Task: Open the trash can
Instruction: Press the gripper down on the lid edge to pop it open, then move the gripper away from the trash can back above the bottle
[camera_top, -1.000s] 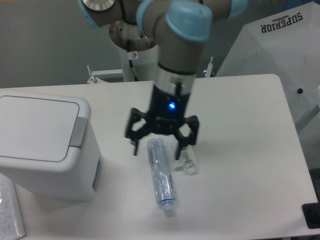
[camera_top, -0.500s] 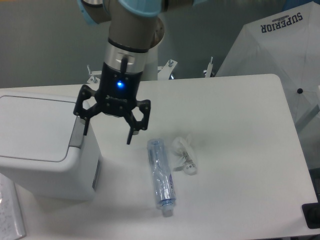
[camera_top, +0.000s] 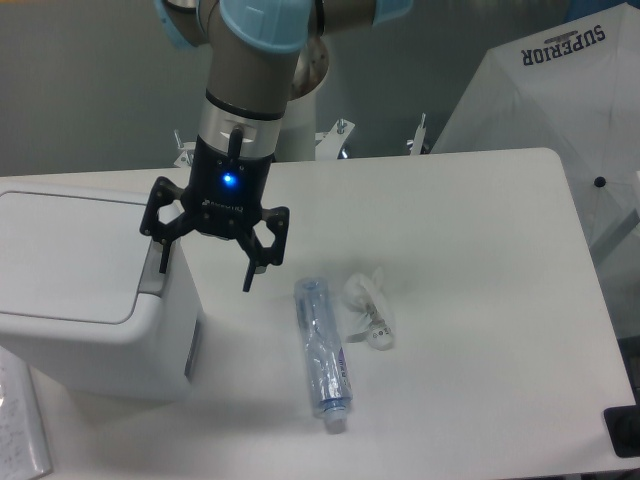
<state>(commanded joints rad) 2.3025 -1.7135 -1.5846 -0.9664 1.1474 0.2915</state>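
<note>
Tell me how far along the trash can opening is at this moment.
Done: nothing on the bin; the trash can lid lies flat and closed. In hand: the open, empty claw hangs at the grey push tab, one finger over it. Left: pressing the tab so the lid lifts.

Even bright overhead light, soft shadows, slightly soft focus.

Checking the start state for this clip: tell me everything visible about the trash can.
The trash can is a large white boxy bin, plastic by its look, with rounded corners. Its flat white lid lies shut. A grey push tab sits at the lid's right edge. It stands upright at the table's left, cut off by the picture's left edge. The open hand hangs at the tab; contact cannot be told.
</note>
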